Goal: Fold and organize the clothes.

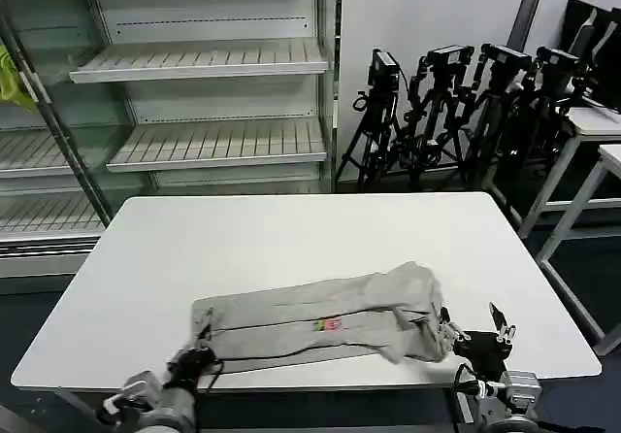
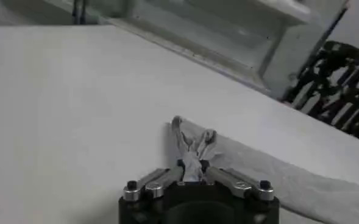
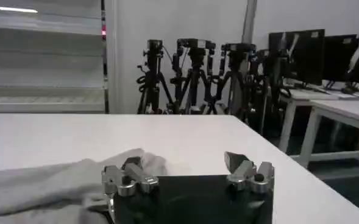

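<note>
The light grey T-shirt (image 1: 291, 328) lies folded into a long strip across the near part of the white table (image 1: 291, 234), its small coloured print (image 1: 330, 324) facing up. At the strip's left end my left gripper (image 1: 199, 358) is shut on a bunched corner of the cloth; the left wrist view shows the fabric (image 2: 277, 176) pinched in the left gripper (image 2: 192, 161). My right gripper (image 1: 471, 315) stands open at the strip's rumpled right end. In the right wrist view the right gripper (image 3: 182, 163) has one fingertip above the T-shirt (image 3: 45, 182) and the other over bare table.
White shelving (image 1: 213, 103) stands behind the table at the left, with a yellow-green cloth (image 1: 10, 76) at its edge. Black tripods with cameras (image 1: 456, 113) crowd the back right, beside side tables (image 1: 597, 137). The far half of the table is bare.
</note>
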You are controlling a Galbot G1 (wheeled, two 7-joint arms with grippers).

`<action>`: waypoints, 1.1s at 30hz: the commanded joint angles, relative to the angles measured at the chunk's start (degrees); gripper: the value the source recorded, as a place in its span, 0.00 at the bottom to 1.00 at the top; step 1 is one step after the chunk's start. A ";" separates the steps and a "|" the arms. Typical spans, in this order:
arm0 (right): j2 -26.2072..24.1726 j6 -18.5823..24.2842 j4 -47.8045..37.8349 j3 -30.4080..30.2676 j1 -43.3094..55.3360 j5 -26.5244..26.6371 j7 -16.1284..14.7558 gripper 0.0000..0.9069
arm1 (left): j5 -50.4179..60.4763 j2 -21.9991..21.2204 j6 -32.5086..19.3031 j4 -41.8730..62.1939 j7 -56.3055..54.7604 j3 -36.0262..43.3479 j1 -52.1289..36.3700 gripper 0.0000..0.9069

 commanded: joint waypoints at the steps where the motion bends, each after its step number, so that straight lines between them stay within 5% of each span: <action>1: 0.02 0.00 -0.17 -0.40 0.75 0.15 -0.03 1.00 | -14.02 14.57 1.55 -1.61 0.31 -21.09 0.12 0.08; 6: 0.07 -0.13 -0.34 -0.94 1.24 0.15 0.02 1.00 | -22.41 21.76 3.18 1.53 0.84 -29.70 -1.05 0.08; 11: 0.21 -0.11 -0.44 -0.91 0.65 0.08 0.02 1.00 | -30.33 23.50 4.99 -1.23 0.65 -31.45 -1.39 0.08; 21: 1.85 -0.04 -0.47 -0.45 -0.58 -0.67 0.04 1.00 | -50.84 12.80 9.22 -9.63 -0.63 -18.65 -4.55 0.08; 33: 11.03 2.77 -4.58 -2.09 -1.13 -5.97 0.16 1.00 | -49.54 0.97 7.71 -3.96 -2.78 0.53 -15.01 0.08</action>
